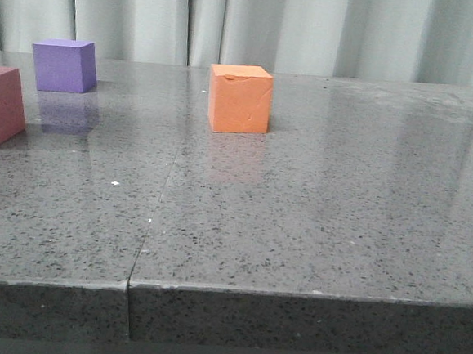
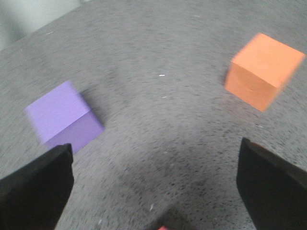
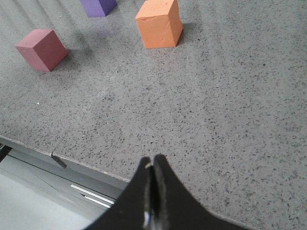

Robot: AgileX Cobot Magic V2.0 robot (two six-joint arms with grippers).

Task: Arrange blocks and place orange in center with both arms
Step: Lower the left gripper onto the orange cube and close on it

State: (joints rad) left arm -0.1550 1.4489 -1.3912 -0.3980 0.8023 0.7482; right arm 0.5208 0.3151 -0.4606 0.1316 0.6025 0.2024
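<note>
Left gripper (image 2: pixel 153 191): jaws spread wide, black fingers (image 2: pixel 36 189) at either side of the wrist view, nothing clamped and nothing touched. Just ahead of the gap, at the very edge of the view, a sliver of pink, too little to identify with certainty. Farther ahead, beyond one finger, purple cube (image 2: pixel 64 117), blurred, resting on the grey speckled table (image 2: pixel 158 120). Beyond the other finger and farther off, orange cube (image 2: pixel 264 69), also on the table, well apart from the purple one.

Right gripper (image 3: pixel 153 165): jaws pressed together, tips meeting in a point, empty, poised over the near edge of the table. Well ahead of the tips, pink cube (image 3: pixel 41 49) off to one side. Farther still, almost straight ahead, orange cube with a small dent near one upper edge. Farthest, purple cube, cut by the frame.

Front view: no gripper visible. Pink cube at the left edge, nearest; purple cube behind it, apart; orange cube near the table's middle, well to the right of both, upright and free-standing. No containers present.
</note>
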